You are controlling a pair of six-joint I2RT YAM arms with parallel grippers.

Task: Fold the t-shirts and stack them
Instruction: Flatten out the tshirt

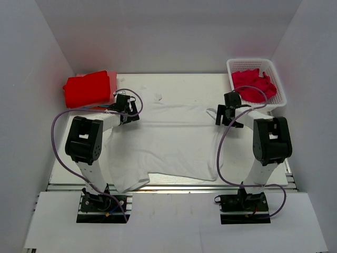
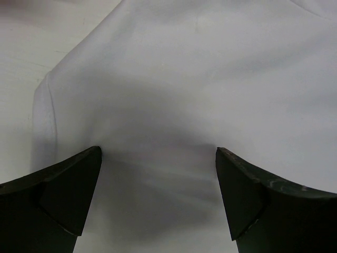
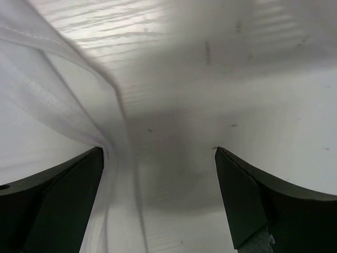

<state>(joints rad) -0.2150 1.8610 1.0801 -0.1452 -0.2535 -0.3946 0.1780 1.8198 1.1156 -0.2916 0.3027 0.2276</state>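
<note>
A white t-shirt (image 1: 168,139) lies spread flat on the table between the arms. My left gripper (image 1: 128,109) is open, low over the shirt's left sleeve, with white cloth (image 2: 174,95) filling the left wrist view between its fingers (image 2: 68,190). My right gripper (image 1: 223,114) is open at the shirt's right edge; the right wrist view shows the hem (image 3: 63,89) at the left finger (image 3: 58,200) and bare table between the jaws. A folded red t-shirt (image 1: 87,87) lies at the back left. More red t-shirts (image 1: 254,83) sit in a basket.
A white plastic basket (image 1: 278,79) stands at the back right. The table (image 1: 184,81) is white, boxed in by white walls on three sides. Purple cables loop beside each arm.
</note>
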